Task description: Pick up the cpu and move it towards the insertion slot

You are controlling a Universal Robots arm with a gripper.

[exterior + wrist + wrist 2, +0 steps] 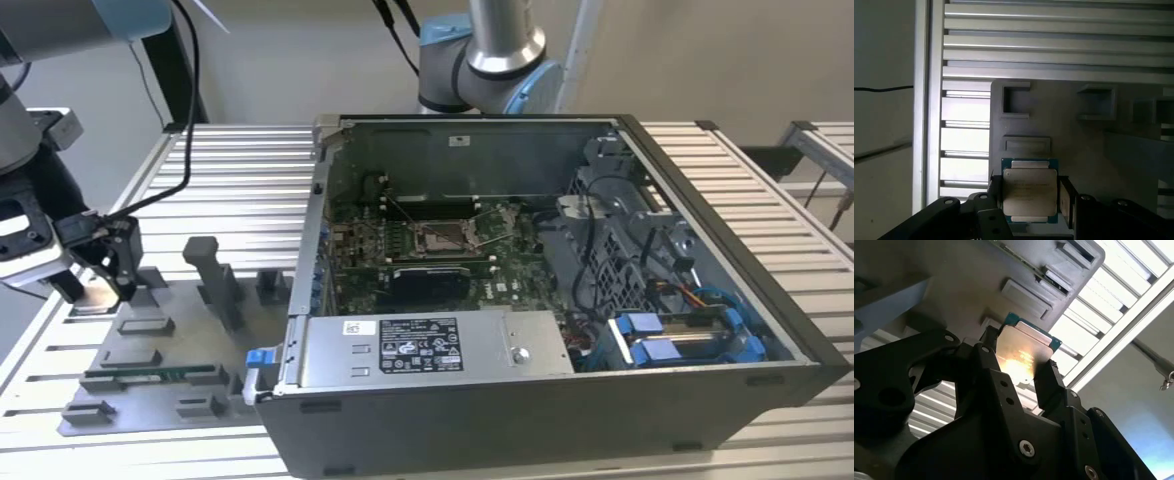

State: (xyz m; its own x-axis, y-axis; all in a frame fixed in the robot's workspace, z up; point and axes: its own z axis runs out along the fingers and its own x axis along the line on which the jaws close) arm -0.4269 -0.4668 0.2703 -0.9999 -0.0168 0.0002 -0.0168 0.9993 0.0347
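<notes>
The cpu (1030,192) is a flat square chip with a silvery top and a teal edge, and it sits clamped between my two black fingers (1067,196). In the second wrist view light glares off the cpu (1023,351) held by the gripper (1019,364). At the exterior view's left my gripper (91,287) hangs over the far left corner of the grey tray (174,345), shut on the chip. The insertion slot (441,237), a square socket with a shiny frame, lies on the green board inside the open computer case, well toward the exterior view's right of the gripper.
The open computer case (534,390) has tall walls around the board, a power supply box (414,345) at the front and a blue-tabbed drive bay. A green memory stick (154,375) and upright grey posts (214,280) stand on the tray. A second arm's base (487,60) rises behind the case.
</notes>
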